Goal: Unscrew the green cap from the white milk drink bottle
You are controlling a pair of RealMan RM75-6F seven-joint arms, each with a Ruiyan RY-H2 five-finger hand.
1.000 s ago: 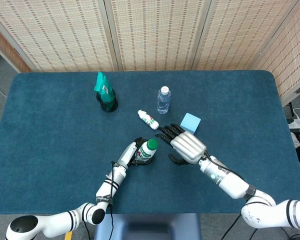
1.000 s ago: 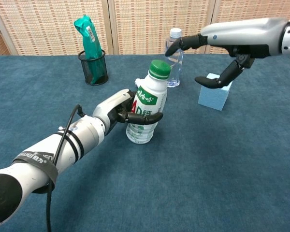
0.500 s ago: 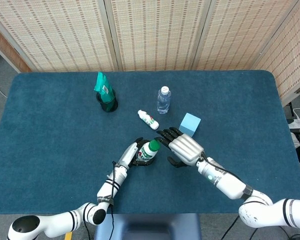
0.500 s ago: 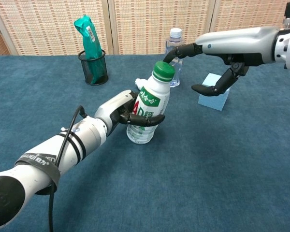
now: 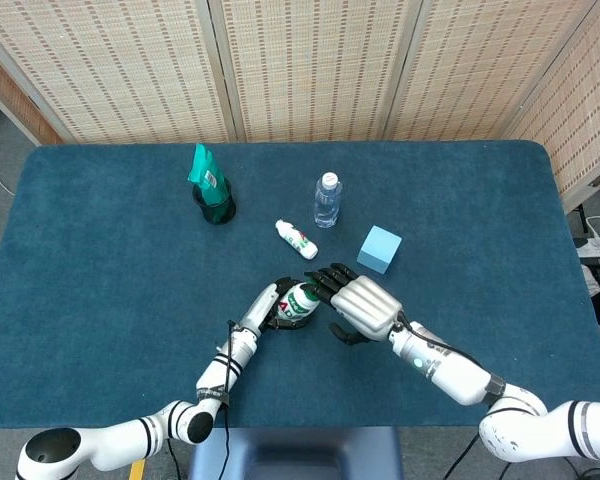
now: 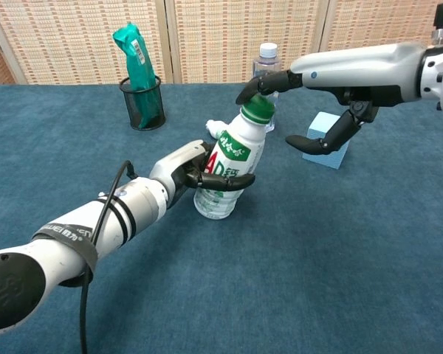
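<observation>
The white milk drink bottle stands near the table's front middle, leaning to the right. Its green cap is on the neck. My left hand grips the bottle's body from the left, with its fingers wrapped around the label. My right hand is just right of the bottle. Its fingers stretch over the top of the cap. The thumb is spread away below, and I cannot tell whether the fingertips touch the cap.
A green pouch in a black mesh cup stands at the back left. A clear water bottle and a small white bottle lying flat are behind the milk bottle. A blue cube sits beyond my right hand.
My right hand has moved left, from beside the blue cube to over the green cap. The bottle now leans further right in my left hand.
</observation>
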